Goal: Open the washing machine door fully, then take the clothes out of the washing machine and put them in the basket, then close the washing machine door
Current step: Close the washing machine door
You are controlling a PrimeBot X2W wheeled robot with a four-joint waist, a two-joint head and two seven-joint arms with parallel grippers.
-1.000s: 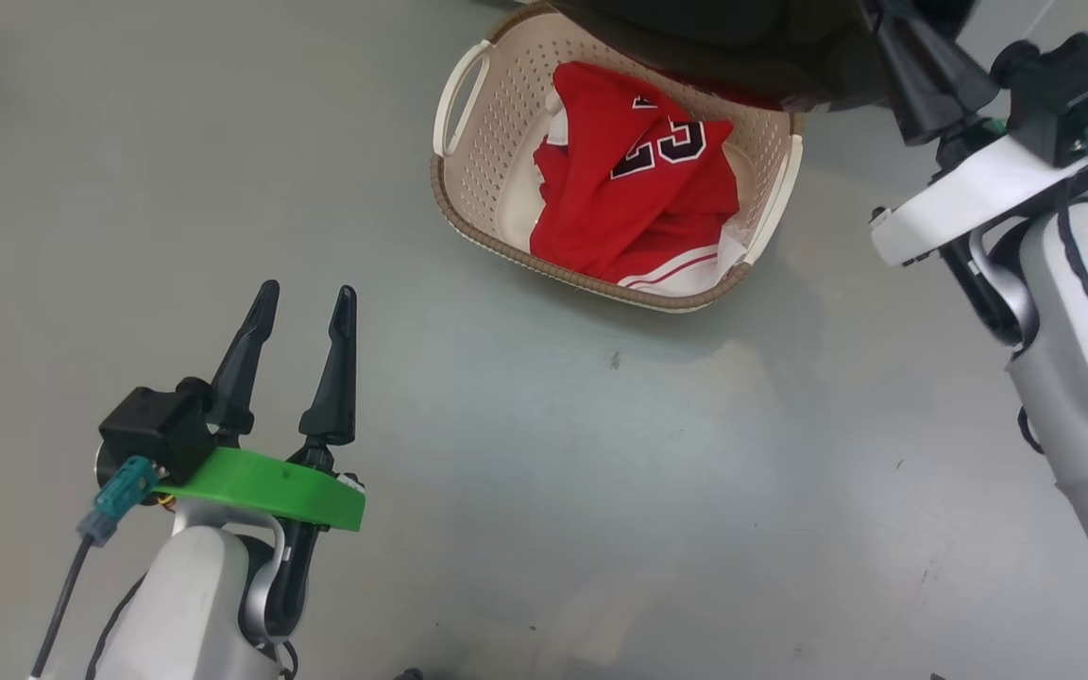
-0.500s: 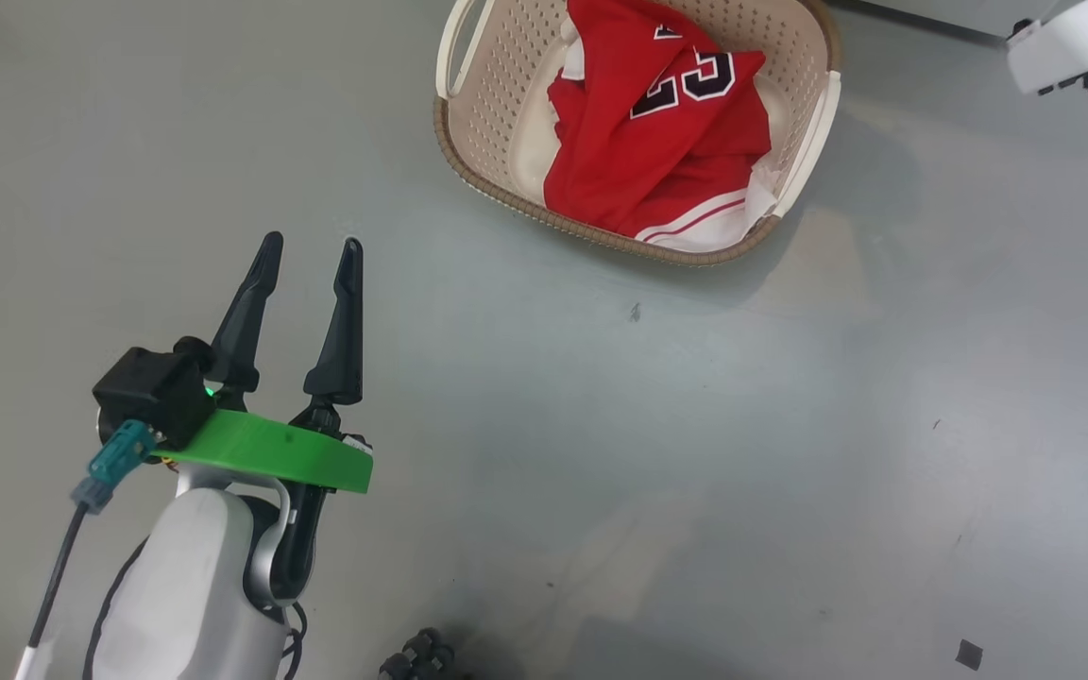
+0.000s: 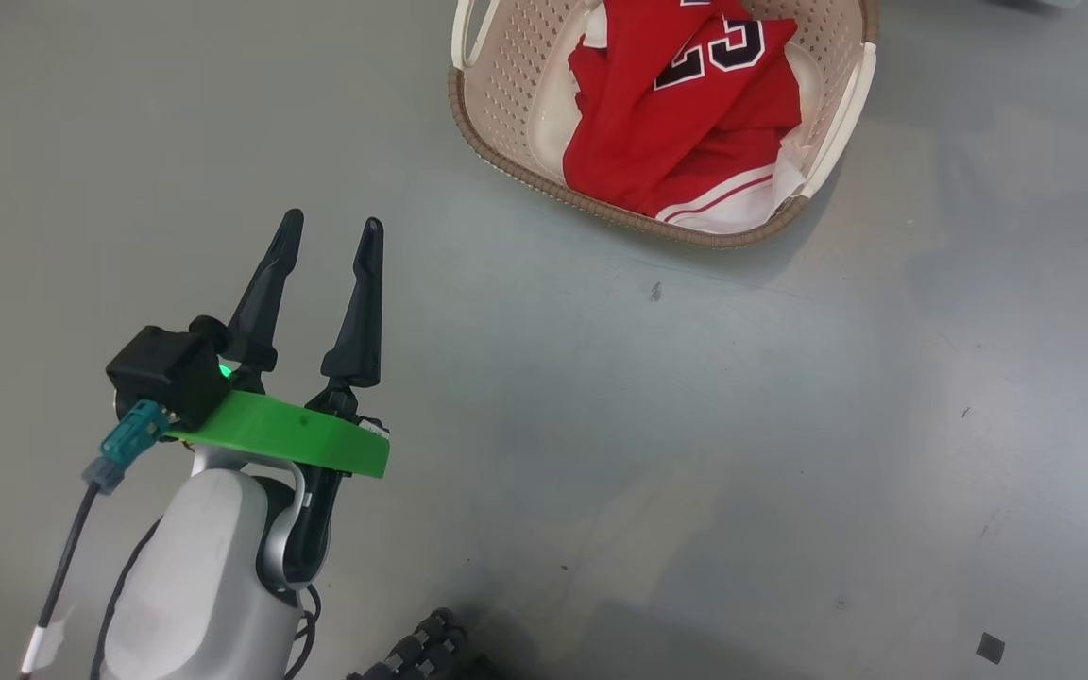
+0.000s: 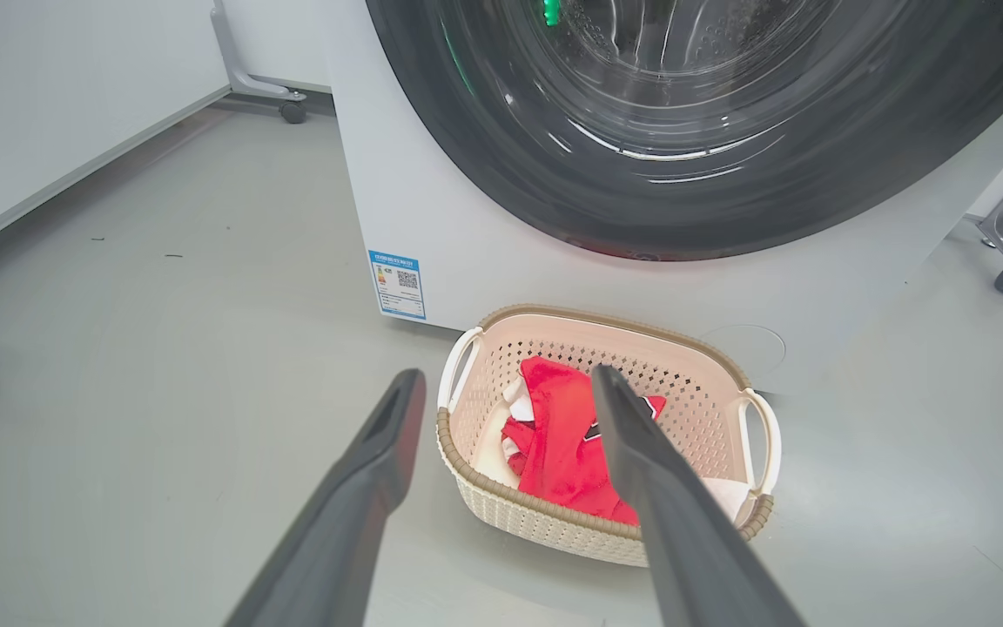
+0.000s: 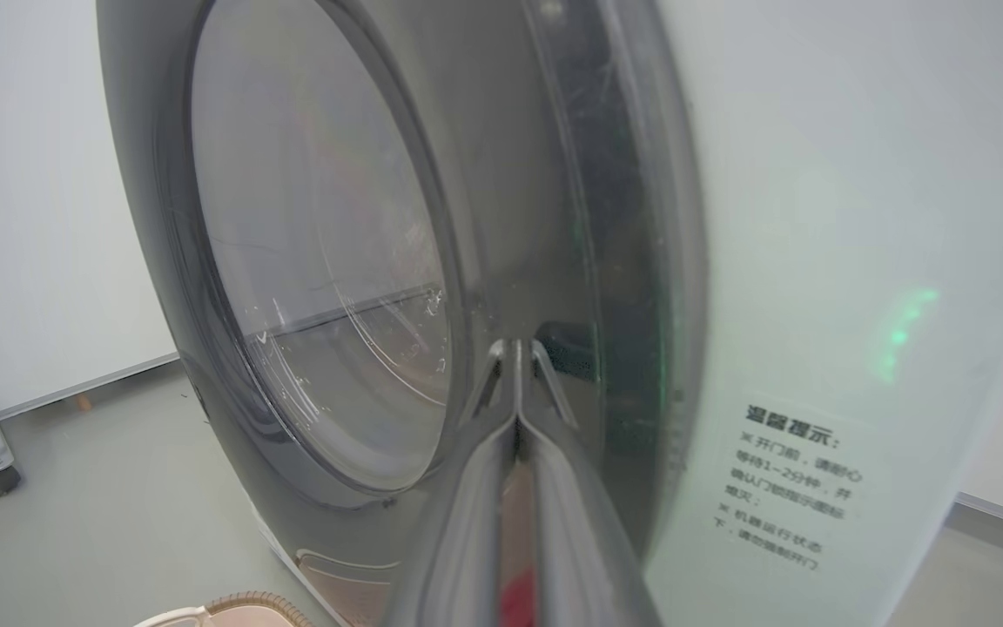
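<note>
Left pincer [image 3: 333,222] [image 4: 503,379]: its two long, dark, tapering fingers are spread wide and hold nothing. It hangs over bare floor [image 3: 695,425], well apart from the basket. A green plastic collar sits behind the fingers.

Right pincer [image 5: 516,348]: the fingers are pressed together, empty, with the tips at the outer edge of the door's rim beside a dark recess. Contact cannot be confirmed.

Basket [image 3: 544,189] [image 4: 667,366]: cream plastic, a rounded rectangle with perforated walls, a brown woven-look rim and loop handles. It stands on the floor just in front of the washing machine [image 4: 467,252] [image 5: 815,218].

Clothes [image 3: 676,132] [image 4: 554,435]: soft red fabric, crumpled in the basket, with white trim and dark numerals edged in white.

Door [image 4: 501,174] [image 5: 319,287]: round, with a wide glossy black rim and a bulging clear glass centre. It lies against the white machine front; whether it is latched cannot be told.

Machine front: smooth white panel with a small blue sticker [image 4: 397,285] at its lower corner and a printed label [image 5: 784,488] beside the door.

Floor: smooth grey, lightly scuffed.
</note>
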